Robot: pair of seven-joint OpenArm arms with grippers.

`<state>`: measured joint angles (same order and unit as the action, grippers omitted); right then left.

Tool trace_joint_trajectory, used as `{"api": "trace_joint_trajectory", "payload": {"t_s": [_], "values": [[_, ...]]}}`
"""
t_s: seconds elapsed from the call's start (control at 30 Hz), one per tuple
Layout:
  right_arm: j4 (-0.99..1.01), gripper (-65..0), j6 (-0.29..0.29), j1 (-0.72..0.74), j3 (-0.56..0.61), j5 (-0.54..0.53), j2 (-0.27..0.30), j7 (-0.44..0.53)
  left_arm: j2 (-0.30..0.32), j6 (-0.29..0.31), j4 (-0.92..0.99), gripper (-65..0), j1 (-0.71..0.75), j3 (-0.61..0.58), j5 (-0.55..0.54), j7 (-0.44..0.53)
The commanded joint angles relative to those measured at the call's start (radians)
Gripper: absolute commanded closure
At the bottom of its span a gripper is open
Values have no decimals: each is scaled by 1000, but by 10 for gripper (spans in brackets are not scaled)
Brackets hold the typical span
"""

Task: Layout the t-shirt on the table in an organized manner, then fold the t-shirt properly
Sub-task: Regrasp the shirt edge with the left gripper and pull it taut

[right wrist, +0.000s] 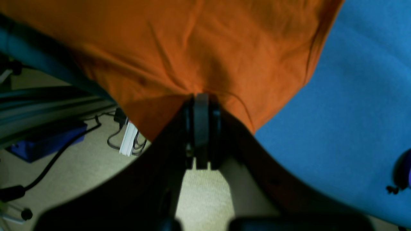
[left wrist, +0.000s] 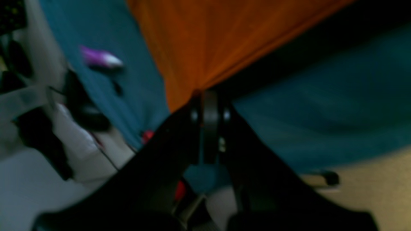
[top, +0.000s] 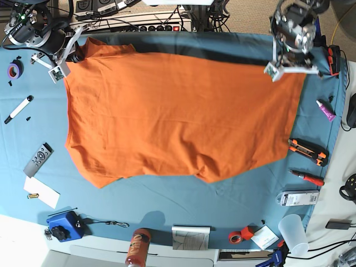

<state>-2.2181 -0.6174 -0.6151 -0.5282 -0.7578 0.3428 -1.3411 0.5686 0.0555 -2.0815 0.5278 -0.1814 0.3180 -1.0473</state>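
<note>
A: Base view first: why are both arms parked at the far edge of the tabletop?

B: Each one pinches a far corner of the t-shirt. The right pincer is clamped on the corner at that view's left, and the left pincer on the corner at its right. Holding two corners apart like that looks meant to keep the far edge taut, so the cloth lies flat rather than bunched.

A: Do the wrist cameras agree?

B: Yes. In the right wrist view the right pincer has its jaws closed on orange cloth, with creases fanning out from the pinch. The left wrist view is blurred, but the left pincer is closed at the very tip of an orange corner.

A: And how does the shirt lie?

B: Spread over the middle of the teal cloth, long axis running left to right in the base view. The near edge is wavy and uneven, so I judge it not yet squared up. I cannot make out which end is the neck.
</note>
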Motion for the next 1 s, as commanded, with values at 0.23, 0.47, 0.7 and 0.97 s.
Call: {"api": "trace_joint_trajectory", "payload": {"t_s": [0.23,0.47,0.7,0.97], "values": [[-12,0,1,0,-10,-1,12,13,13,-37,-77,0,101,7,20,62],[-12,0,1,0,-10,-1,12,-13,13,-73,-77,0,70,7,23,57],[-12,-201,-40,0,-10,-2,12,-55,13,-171,-77,-337,71,7,127,-104],[-25,-205,-23,1,-34,-8,23,-2,13,-180,-80,-337,70,7,173,-207]]}}
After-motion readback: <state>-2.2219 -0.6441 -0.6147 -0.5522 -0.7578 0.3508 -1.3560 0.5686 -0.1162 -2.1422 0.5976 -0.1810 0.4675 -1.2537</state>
